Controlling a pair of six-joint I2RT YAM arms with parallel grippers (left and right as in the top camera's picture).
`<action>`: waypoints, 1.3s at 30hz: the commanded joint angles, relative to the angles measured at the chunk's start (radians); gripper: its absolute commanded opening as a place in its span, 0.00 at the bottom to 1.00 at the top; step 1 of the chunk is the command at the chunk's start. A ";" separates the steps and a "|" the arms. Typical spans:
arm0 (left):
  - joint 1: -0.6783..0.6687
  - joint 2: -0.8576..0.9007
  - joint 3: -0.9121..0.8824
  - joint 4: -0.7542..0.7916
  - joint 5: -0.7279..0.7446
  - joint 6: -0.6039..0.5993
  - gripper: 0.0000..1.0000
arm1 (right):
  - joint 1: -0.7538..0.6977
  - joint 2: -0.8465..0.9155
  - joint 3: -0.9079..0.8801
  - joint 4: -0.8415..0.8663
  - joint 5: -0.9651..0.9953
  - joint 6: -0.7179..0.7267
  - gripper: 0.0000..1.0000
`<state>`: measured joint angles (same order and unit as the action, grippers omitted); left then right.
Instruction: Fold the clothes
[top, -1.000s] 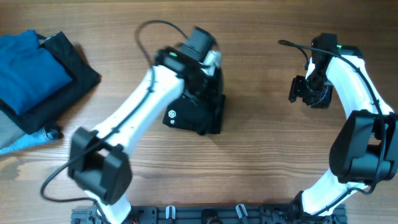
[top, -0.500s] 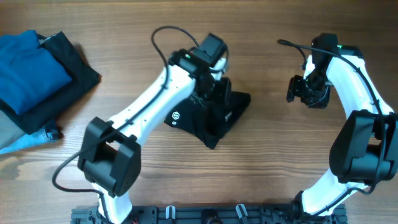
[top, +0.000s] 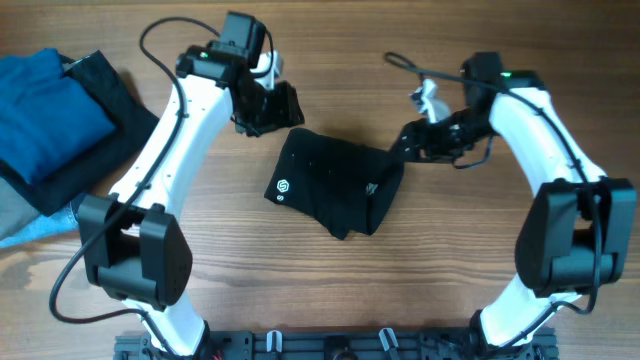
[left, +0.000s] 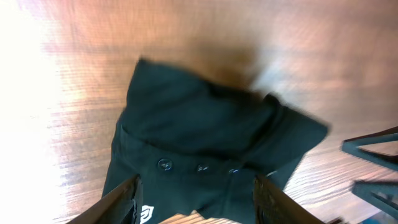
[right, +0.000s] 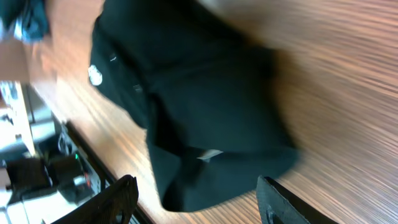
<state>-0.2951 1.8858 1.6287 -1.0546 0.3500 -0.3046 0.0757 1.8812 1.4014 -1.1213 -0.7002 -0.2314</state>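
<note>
Two grippers: both w/ jaws apart, nothing held.
L gripper (top: 272, 106): just beyond the garment's top-L corner, not touching it. In the wrist view its fingers (left: 127, 198) frame the cloth lying free on the wood.
R gripper (top: 408, 140): at the garment's R edge; touching or just beside, can't tell. Wrist view has the cloth below the open fingers (right: 121, 194).
Black garment (top: 335, 185): mid-table between the arms, folded into a skewed, roughly diamond shape. White logo (top: 283, 187) faces up on its L part; R part is bunched w/ a ridge.
Table (top: 450, 270): wood; garment lies flat on it.
Side pile: blue folded garment (top: 45, 110) on black folded cloth (top: 125, 120), far L, well apart from the work.
Risk 1: R gripper prob. catches only the top layer at that bunched edge, so a pull would peel the fold open.
Risk 2: a low sideways approach could shove the whole bundle instead of gripping it, b/c nothing pins the L side now.
Risk 3: edges aren't squared, so another fold on top would likely lock in the skew.
Vs 1 sec ago: L gripper was closed, holding the garment up well above the table, cloth a tight lump under the arm. Now it has let go & pulled back up-L. Cloth lies wider, reaching further R. R arm, then well apart at far R, has moved in to the edge.
</note>
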 joint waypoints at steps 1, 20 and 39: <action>-0.018 0.057 -0.103 0.050 0.040 0.071 0.57 | 0.077 -0.022 -0.003 -0.003 0.007 -0.053 0.66; -0.005 0.189 -0.284 0.202 -0.143 -0.055 0.57 | 0.174 0.015 -0.003 0.049 0.279 0.060 0.62; 0.214 0.018 -0.259 0.119 -0.071 -0.164 0.64 | -0.001 0.055 -0.003 0.020 0.501 0.187 0.68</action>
<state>-0.1005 2.0151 1.3605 -1.0199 0.3424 -0.5453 0.1032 1.9228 1.4014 -1.0786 -0.0238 0.0681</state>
